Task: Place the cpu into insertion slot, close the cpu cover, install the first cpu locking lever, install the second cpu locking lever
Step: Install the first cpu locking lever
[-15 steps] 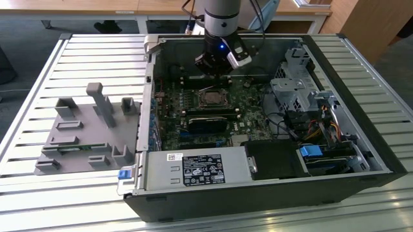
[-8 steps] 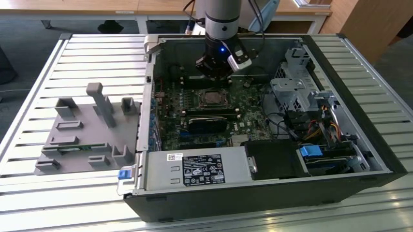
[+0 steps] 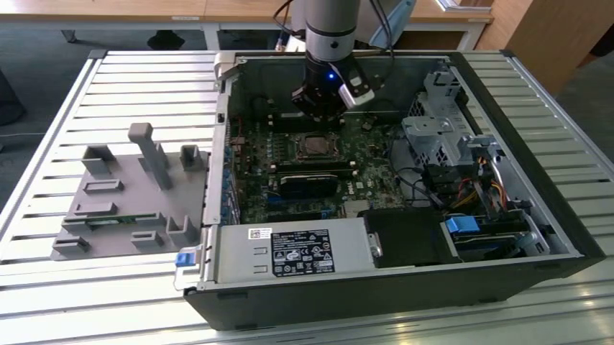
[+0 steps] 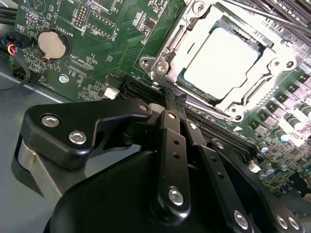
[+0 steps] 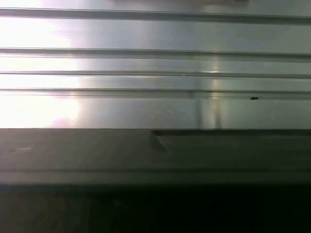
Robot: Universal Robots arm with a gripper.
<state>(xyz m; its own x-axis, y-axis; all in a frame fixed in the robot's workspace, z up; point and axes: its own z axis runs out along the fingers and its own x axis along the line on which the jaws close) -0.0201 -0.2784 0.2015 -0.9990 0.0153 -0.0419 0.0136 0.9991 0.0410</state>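
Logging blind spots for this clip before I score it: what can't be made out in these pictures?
- Tool tips, second wrist view: they run close together against the dark board edge; open or shut is unclear. In the exterior view the arm hides them.
- Locking levers, second wrist view: whether they are latched around the cover is not readable.
- Slot under the cpu: hidden by chip and cover.
- First wrist view: blurred metal slats and a dark edge.

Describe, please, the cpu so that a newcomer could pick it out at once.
Look inside the open computer case, at the green circuit board just below the gripper. The cpu is the flat silver square framed by the metal cpu cover, unlike the long black slots nearby.
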